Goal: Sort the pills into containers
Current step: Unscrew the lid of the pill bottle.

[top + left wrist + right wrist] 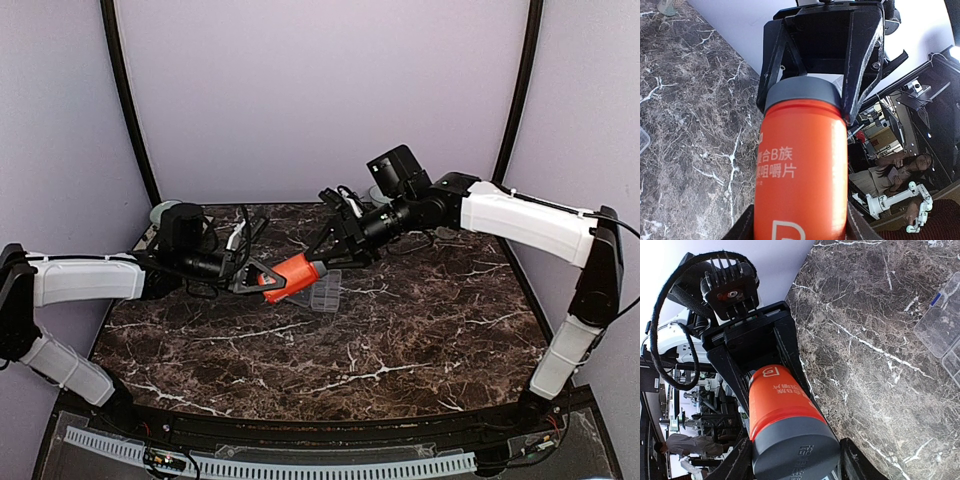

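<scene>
An orange bottle [290, 276] with a grey cap [317, 268] is held in the air, lying sideways between both grippers. My left gripper [268, 281] is shut on its orange body [800, 170]. My right gripper [328, 258] is shut on the cap [795, 450], with its fingers on either side of the cap in the left wrist view [802, 92]. The clear organiser box [325, 291] lies on the marble table below the bottle. It also shows at the right edge of the right wrist view [942, 325]. No pills are visible.
A pale bowl [164, 212] sits at the back left behind the left arm, and another bowl [381, 195] shows behind the right arm. The dark marble table [380, 350] runs to the front edge. Curtain walls close in the back and both sides.
</scene>
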Available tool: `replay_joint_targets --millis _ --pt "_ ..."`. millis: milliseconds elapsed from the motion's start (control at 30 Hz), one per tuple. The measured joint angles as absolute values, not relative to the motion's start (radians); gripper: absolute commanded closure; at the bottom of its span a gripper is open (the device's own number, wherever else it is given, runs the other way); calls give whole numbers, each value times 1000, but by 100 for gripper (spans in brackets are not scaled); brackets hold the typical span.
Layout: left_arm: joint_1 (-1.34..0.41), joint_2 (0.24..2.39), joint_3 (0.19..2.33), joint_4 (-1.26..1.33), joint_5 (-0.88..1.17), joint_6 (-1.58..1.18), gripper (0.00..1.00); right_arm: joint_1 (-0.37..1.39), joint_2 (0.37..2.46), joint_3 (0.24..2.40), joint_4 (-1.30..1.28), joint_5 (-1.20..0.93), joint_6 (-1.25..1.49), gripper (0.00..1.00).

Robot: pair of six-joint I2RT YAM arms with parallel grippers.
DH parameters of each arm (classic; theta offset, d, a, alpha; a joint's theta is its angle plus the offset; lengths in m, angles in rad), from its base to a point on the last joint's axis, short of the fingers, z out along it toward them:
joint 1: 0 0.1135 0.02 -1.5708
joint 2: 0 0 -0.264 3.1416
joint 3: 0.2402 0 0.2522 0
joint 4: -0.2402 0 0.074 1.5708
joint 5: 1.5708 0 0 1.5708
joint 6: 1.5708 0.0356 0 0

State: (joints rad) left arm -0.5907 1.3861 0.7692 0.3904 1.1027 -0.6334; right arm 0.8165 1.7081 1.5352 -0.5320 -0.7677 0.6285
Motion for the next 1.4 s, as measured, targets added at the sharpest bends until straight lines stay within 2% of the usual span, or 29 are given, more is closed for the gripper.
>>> replay_joint_targets --millis 600,867,1100,1267,1400 --pt "-593 1449 849 531 1223 -778 100 873 1544 1480 -510 -556 440 82" --pt "-595 1507 849 717 1307 -918 100 936 1460 1413 -471 -415 377 85" --pt "-595 1590 849 1037 1371 -1162 100 999 1416 1402 -464 -282 344 86" --pt "-593 1726 865 1447 1419 -1475 100 1048 1402 1404 -484 -171 313 89" --pt "-592 1781 888 1587 1449 -1600 100 1077 1402 1410 -514 -104 282 89"
